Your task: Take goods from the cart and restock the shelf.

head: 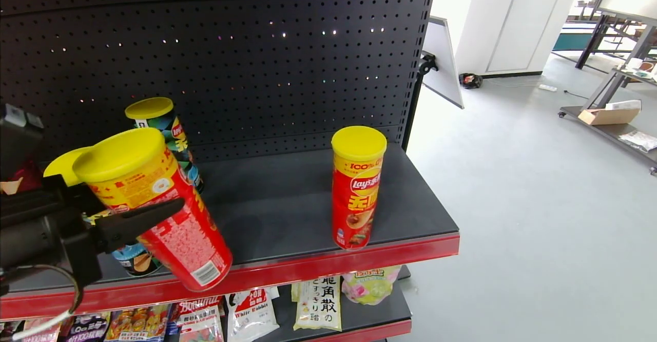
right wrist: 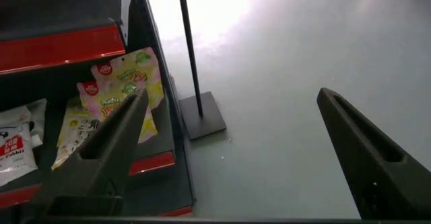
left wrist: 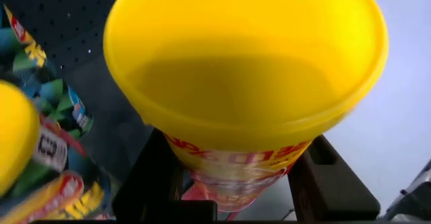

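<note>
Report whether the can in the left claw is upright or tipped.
Tipped: the can leans in the left claw, lid off to the left of its base.

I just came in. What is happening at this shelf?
The left gripper holds a red chip can, tilted, over the front edge of the upper shelf. A second red can stands upright to its right, a green can near the back panel. The right gripper hangs open, well back from the snack bags.
</note>
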Controlling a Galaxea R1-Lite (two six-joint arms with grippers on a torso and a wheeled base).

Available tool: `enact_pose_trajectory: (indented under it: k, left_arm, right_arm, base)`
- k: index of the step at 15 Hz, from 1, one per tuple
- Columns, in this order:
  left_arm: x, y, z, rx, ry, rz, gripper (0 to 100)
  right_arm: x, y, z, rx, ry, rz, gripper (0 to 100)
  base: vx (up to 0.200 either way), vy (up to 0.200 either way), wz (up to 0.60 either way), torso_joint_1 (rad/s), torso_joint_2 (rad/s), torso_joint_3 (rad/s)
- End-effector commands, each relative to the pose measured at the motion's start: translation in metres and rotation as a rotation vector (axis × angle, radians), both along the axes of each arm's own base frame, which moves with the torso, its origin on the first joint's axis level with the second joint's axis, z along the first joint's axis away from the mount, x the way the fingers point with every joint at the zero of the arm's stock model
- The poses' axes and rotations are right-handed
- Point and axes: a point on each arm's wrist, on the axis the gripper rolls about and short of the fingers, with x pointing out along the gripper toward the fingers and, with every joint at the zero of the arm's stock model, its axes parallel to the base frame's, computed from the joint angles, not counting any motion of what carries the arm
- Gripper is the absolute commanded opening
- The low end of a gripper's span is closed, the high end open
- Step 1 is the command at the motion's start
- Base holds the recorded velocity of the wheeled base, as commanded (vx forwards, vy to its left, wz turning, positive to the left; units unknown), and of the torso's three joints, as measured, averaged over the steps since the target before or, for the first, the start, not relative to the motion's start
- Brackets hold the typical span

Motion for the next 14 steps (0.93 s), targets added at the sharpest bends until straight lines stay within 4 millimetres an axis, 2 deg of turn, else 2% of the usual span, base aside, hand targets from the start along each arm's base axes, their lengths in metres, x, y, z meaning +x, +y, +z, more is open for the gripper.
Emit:
enact_pose_trajectory:
  k: [1, 2, 3, 5, 10, 12, 13, 14]
  left_arm:
    - [0.029, -0.017, 0.002, 0.020, 0.033, -0.034, 0]
    - [0.034, -0.020, 0.004, 0.023, 0.031, -0.030, 0]
    - [0.053, -0.035, 0.012, 0.027, 0.024, -0.036, 0]
    - [0.072, -0.052, 0.014, 0.040, 0.023, -0.047, 0]
    - [0.125, -0.078, -0.006, 0.021, -0.034, -0.054, 0]
    - [0.145, -0.087, -0.010, 0.028, -0.036, -0.060, 0]
    - [0.161, -0.093, -0.010, 0.025, -0.047, -0.061, 0]
    - [0.167, -0.096, -0.009, 0.023, -0.053, -0.060, 0]
  right_arm:
    - [0.000, 0.000, 0.000, 0.000, 0.002, 0.001, 100]
    - [0.000, 0.000, 0.000, 0.000, 0.002, 0.001, 100]
    - [0.000, 0.000, 0.000, 0.000, 0.001, 0.001, 100]
    - [0.000, 0.000, 0.000, 0.000, 0.002, 0.001, 100]
    - [0.000, 0.000, 0.000, 0.000, 0.002, 0.001, 100]
    - [0.000, 0.000, 0.000, 0.000, 0.002, 0.001, 100]
    - [0.000, 0.000, 0.000, 0.000, 0.002, 0.001, 100]
    - [0.000, 0.000, 0.000, 0.000, 0.002, 0.001, 100]
  base:
    - [0.000, 0.000, 0.00, 0.000, 0.00, 0.000]
    - [0.000, 0.000, 0.00, 0.000, 0.00, 0.000]
    - [0.000, 0.000, 0.00, 0.000, 0.00, 0.000]
    - [0.000, 0.000, 0.00, 0.000, 0.00, 0.000]
    - [0.000, 0.000, 0.00, 0.000, 0.00, 0.000]
    - [0.000, 0.000, 0.00, 0.000, 0.00, 0.000]
    - [0.000, 0.000, 0.00, 0.000, 0.00, 0.000]
    - [0.000, 0.000, 0.00, 0.000, 0.00, 0.000]
